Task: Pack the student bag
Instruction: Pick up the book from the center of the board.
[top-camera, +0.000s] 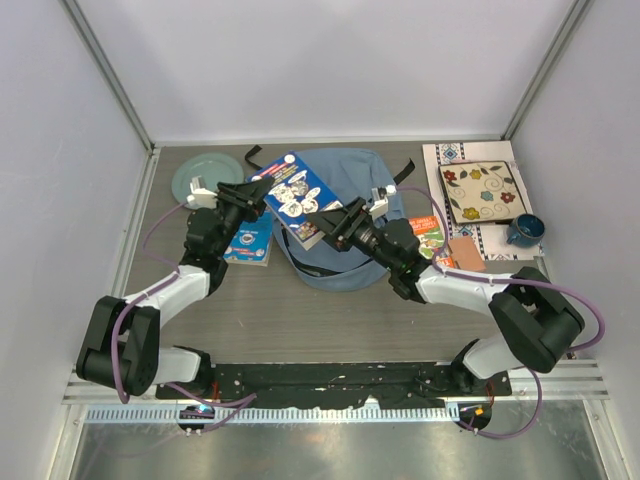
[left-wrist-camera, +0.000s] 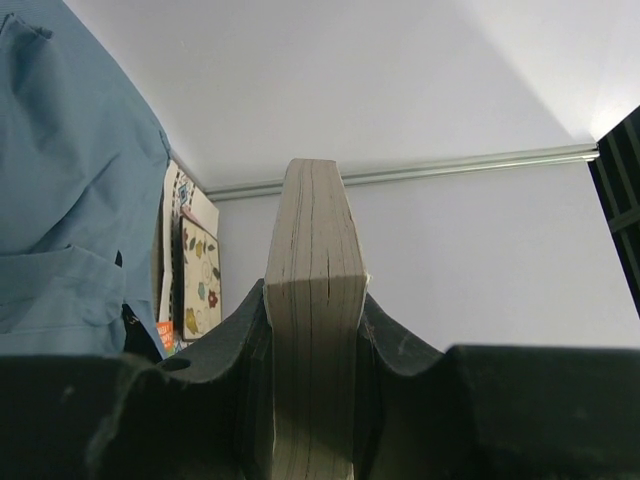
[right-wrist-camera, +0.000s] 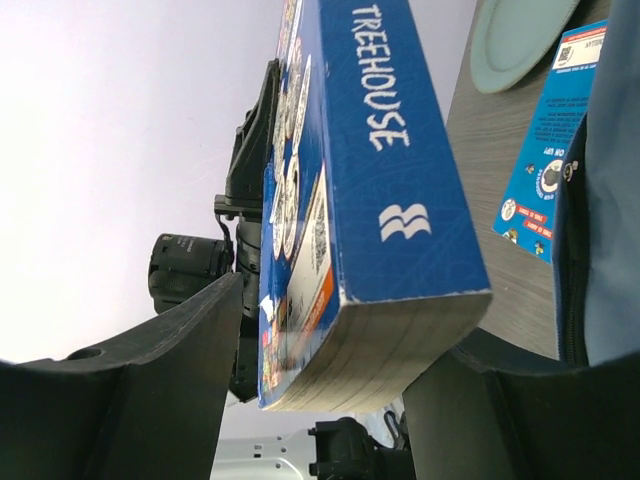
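Note:
The student bag (top-camera: 345, 262), light blue, lies at the middle of the table; it also shows in the left wrist view (left-wrist-camera: 70, 180) and the right wrist view (right-wrist-camera: 610, 200). A thick blue "Treehouse" book (top-camera: 298, 198) is held in the air over the bag's left part. My left gripper (top-camera: 256, 190) is shut on the book's page edge (left-wrist-camera: 312, 250), as the left wrist view (left-wrist-camera: 313, 300) shows. My right gripper (top-camera: 338, 226) is at the book's near right corner (right-wrist-camera: 400, 180). In the right wrist view (right-wrist-camera: 340, 340) its jaws stand open on either side of that corner, with a gap on the left.
A thin blue book (top-camera: 247, 243) lies left of the bag, a teal plate (top-camera: 203, 178) behind it. At the right a patterned mat (top-camera: 445, 155) carries a floral tile (top-camera: 483, 191) and a blue mug (top-camera: 524, 230); an orange booklet (top-camera: 428, 235) and a pink block (top-camera: 466, 252) lie nearby.

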